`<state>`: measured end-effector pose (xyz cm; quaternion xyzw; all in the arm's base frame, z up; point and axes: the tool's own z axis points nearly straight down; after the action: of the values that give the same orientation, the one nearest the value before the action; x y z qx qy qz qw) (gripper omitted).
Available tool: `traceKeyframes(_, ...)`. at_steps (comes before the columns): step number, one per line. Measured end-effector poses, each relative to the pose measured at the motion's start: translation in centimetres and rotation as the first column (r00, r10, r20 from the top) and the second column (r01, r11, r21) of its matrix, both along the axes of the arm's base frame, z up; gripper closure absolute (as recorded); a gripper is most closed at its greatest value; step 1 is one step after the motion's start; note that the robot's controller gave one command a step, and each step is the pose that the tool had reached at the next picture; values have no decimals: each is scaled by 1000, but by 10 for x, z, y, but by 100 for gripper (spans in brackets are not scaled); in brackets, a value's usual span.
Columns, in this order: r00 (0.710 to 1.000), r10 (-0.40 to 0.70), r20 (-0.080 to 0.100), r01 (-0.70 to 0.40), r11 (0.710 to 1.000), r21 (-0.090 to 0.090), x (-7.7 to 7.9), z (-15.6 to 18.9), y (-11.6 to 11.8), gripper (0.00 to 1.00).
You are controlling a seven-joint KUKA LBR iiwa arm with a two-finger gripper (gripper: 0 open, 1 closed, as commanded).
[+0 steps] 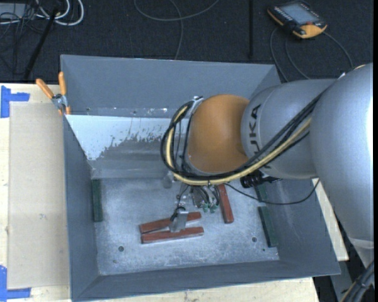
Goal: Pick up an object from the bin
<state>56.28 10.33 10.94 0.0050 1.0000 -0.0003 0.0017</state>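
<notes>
My gripper (178,221) hangs under the orange wrist cover near the middle of the bin floor, its fingers reaching down onto two flat reddish-brown bars (167,230) that lie side by side, lengthwise left to right. The fingertips touch the bars' upper edge near their middle. A third reddish-brown bar (226,207) lies tilted just right of the gripper, partly hidden under the wrist. A small green and white piece (208,206) sits between that bar and the gripper.
A dark green strip (97,200) lies along the left wall of the bin floor. Another dark strip (268,226) lies along the right wall. The arm and its cables cover the bin's back right.
</notes>
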Motion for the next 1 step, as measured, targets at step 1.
traceKeyframes(1,999,52,-4,-52,999,5,-38,-22,-7,0)
